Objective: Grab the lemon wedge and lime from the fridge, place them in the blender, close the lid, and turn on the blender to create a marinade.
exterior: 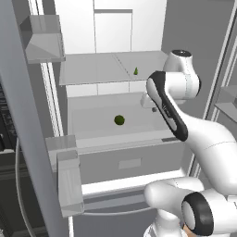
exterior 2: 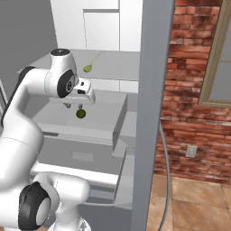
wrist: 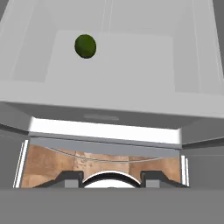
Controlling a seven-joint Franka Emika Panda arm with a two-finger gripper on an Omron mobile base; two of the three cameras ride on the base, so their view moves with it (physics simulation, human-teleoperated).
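I count one lime (exterior: 119, 120) lying on the lower shelf of the open fridge (exterior: 111, 32), and one lemon wedge (exterior: 136, 71) on the glass shelf above it. The gripper (exterior 2: 74, 105) hangs over the lower shelf beside the lime, holding nothing (its opening I cannot tell; the fingers are barely visible).

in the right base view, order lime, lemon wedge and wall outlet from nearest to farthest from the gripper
1. lime, just below the gripper, on the lower fridge shelf.
2. lemon wedge, on the glass shelf above.
3. wall outlet, far right on the brick wall.
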